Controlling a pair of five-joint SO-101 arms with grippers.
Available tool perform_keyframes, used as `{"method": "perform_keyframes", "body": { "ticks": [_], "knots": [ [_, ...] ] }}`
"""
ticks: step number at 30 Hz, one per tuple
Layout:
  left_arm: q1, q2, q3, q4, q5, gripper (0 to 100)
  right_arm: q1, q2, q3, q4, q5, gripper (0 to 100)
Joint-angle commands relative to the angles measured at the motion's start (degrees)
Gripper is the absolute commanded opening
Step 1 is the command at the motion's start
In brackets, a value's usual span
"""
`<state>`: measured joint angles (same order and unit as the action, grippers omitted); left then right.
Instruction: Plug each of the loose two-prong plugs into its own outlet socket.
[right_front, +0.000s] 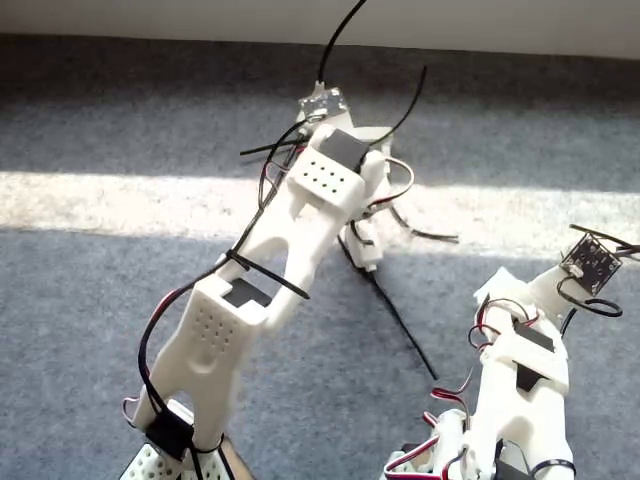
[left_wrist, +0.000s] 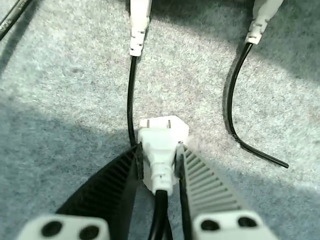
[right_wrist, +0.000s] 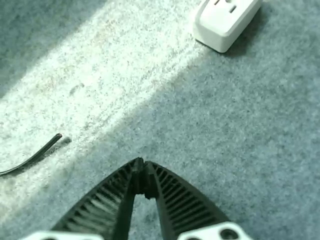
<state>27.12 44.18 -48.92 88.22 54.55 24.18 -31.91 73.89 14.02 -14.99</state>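
1. Left wrist view gave the grip detail. The left end effector (left_wrist: 159, 154) was clamped on a white two-prong plug (left_wrist: 162, 131) at lower centre, one finger on each side of the body. The prongs pointed toward the top of the frame.
2. The held plug's cord (left_wrist: 159, 212) ran back between the fingers. I couldn't tell whether the plug touched the grey counter (left_wrist: 60, 100).
3. In the same view, a second plug (left_wrist: 139, 27) lay at top centre-left and a third plug (left_wrist: 261, 22) at top right. They were well apart, and each trailed a black cord down the frame.
4. Right wrist view: the right end effector (right_wrist: 144, 176) was clenched tip to tip on nothing, at lower centre over the counter.
5. That view added the white outlet block (right_wrist: 223, 21) in the upper right corner, well apart from the fingertips. A loose cord end (right_wrist: 35, 152) sat at the left edge.
6. High view gave the layout. The left arm (right_front: 270, 270) ran from lower left to upper centre, and the right arm (right_front: 520, 390) was at lower right. A long cord (right_front: 400, 318) lay on the counter between them.
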Motion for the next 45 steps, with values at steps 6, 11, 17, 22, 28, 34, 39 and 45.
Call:
{"method": "perform_keyframes", "body": {
  "ticks": [6,11,17,22,28,34,39,45],
  "knots": [
    [1.36,-1.1,-2.51,0.44,0.62,1,-0.57,-0.75,-0.66,-1.1,-0.35,0.6],
    [1.89,-1.27,-3.47,0.35,0.62,1,-0.57,-0.75,-0.66,-1.19,-0.35,0.6],
    [3.12,-1.19,-6.9,0.97,0.62,1,-1.71,-0.75,-0.66,-1.19,0.0,0.6],
    [3.12,-0.84,-6.81,2.9,0.62,1,-1.71,-0.75,-0.66,-1.19,0.0,0.6],
    [2.59,-0.75,-6.73,6.07,4.84,1,-1.71,-0.75,-0.66,-1.19,0.0,0.6],
    [2.59,0.04,-6.81,5.71,4.92,1,-1.71,-0.75,-0.66,-1.19,0.0,0.6],
    [2.68,4.88,-7.25,5.1,4.84,1,-1.63,-0.75,-0.66,-1.19,0.0,0.6],
    [2.51,4.97,-7.25,3.25,4.75,1,-1.63,-0.75,-0.66,-1.19,0.0,0.6]
  ]
}}
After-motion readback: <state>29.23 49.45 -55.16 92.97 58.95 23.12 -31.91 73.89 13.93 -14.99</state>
